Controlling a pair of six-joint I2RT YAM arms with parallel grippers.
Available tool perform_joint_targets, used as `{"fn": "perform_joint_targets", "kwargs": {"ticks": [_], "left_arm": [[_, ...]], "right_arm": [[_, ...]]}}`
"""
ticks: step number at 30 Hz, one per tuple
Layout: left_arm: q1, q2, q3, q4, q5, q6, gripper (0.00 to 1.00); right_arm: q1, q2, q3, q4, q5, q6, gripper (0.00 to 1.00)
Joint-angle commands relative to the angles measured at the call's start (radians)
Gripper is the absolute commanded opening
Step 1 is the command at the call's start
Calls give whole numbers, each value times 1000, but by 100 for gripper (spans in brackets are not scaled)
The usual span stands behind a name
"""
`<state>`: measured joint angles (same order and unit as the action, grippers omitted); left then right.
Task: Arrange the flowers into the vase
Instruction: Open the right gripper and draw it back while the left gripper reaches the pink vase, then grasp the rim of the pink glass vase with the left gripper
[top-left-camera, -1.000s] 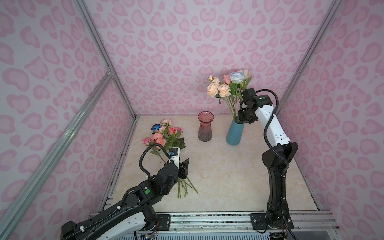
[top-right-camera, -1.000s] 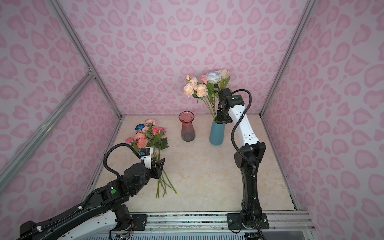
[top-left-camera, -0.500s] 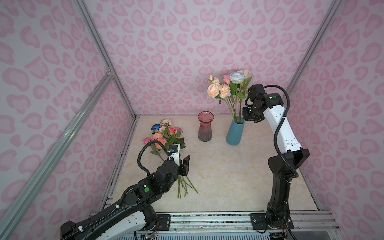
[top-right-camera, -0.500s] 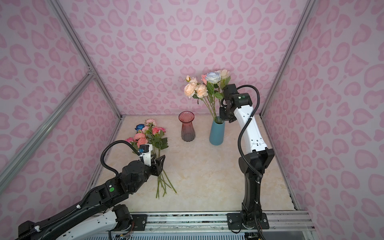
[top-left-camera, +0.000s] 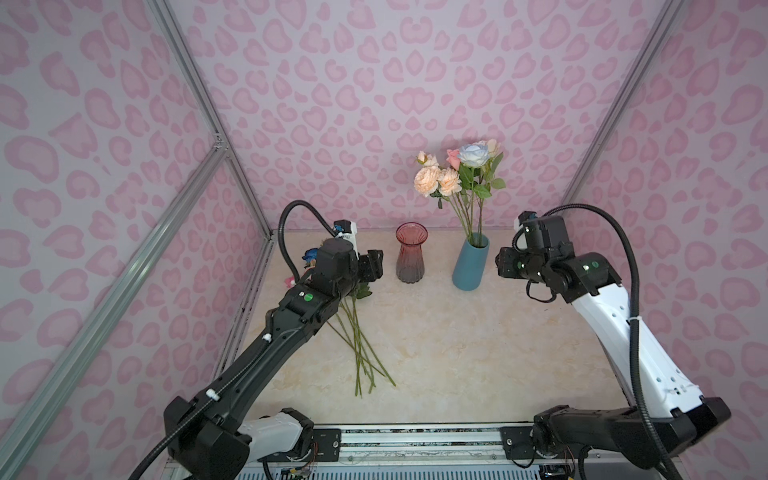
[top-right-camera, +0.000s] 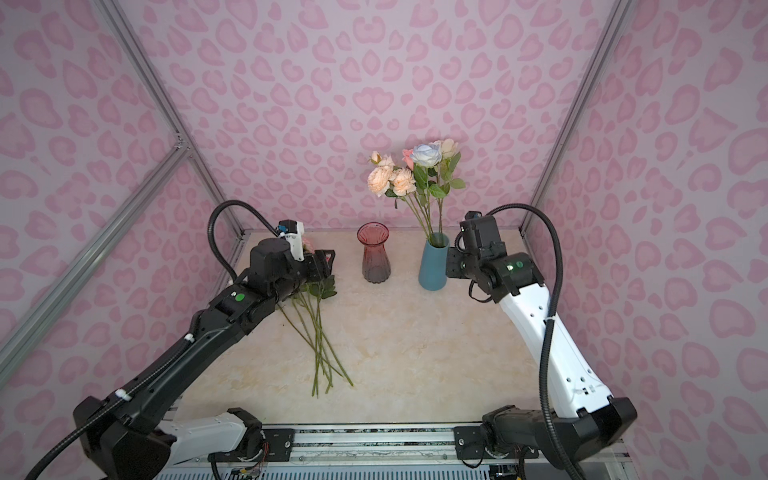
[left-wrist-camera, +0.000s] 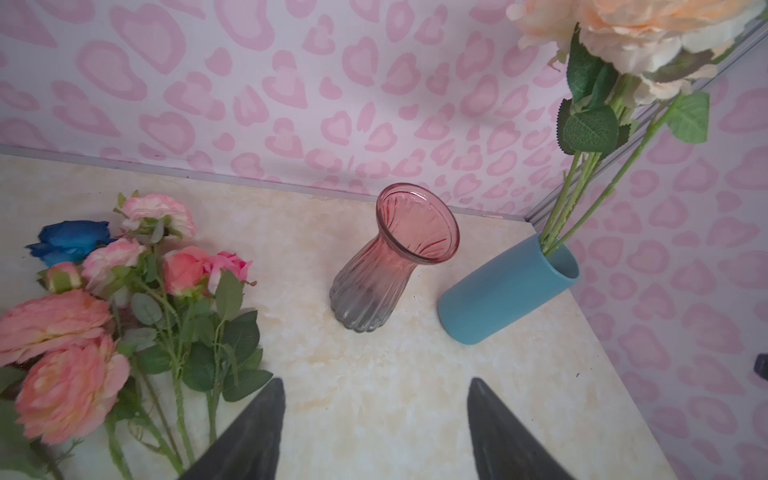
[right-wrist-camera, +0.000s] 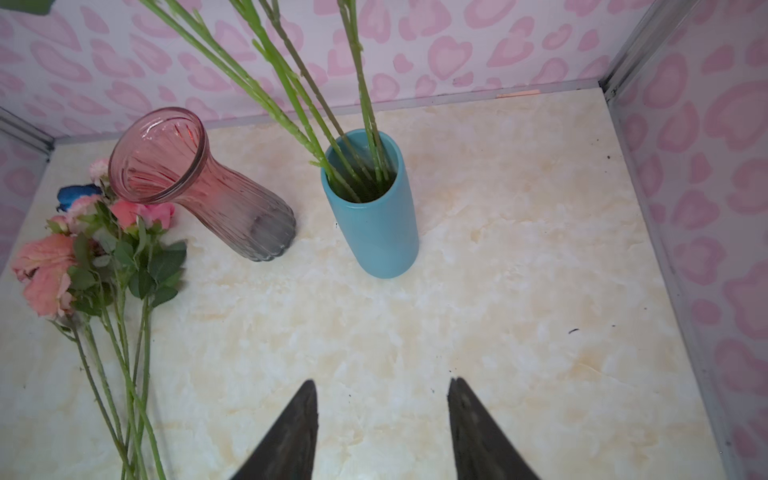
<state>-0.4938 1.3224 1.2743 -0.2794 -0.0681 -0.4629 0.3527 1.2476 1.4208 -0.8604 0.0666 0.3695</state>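
Several flowers (top-left-camera: 457, 172) in peach, pink and pale blue stand with their stems in a blue vase (top-left-camera: 469, 262) at the back of the table. More flowers (left-wrist-camera: 104, 291), pink, coral and one deep blue, lie loose at the left, their stems (top-left-camera: 359, 349) pointing toward the front. My left gripper (left-wrist-camera: 376, 386) hovers open and empty above the leaves of this bunch, facing the vases. Just right of the blue vase, my right gripper (right-wrist-camera: 382, 386) stands open and empty above bare table.
An empty pink glass vase (top-left-camera: 410, 257) stands between the loose bunch and the blue vase. Pink patterned walls (top-left-camera: 374, 83) close in the back and both sides. The arm bases sit on a rail (top-left-camera: 415, 436) along the front edge.
My right gripper has let go near the stems above the blue vase, moved up to its right and opened. My left arm has reached farther back over the loose bunch and opened wider.
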Motion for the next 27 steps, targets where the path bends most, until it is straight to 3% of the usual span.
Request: {"fn": "perform_joint_targets", "kwargs": {"ticks": [1,8,16,21,27], "left_arm": [[32,142,154,-69,133,-13,72],[67,479,505,-235,170,17,72],[76,746,858,-424,203,47,68],[76,859,1008,-522,197,57,64],[77,905,1038,-549,224,66,61]], "right_arm": [[45,-98,-178,296,-11,82,52],[65,-239,-419,391,-58,128,53],[62,-334,-577,465,-100,154,55],[58,-366,-607,471,-112,155,55],[54,-386,-625,474,-103,156,56]]}}
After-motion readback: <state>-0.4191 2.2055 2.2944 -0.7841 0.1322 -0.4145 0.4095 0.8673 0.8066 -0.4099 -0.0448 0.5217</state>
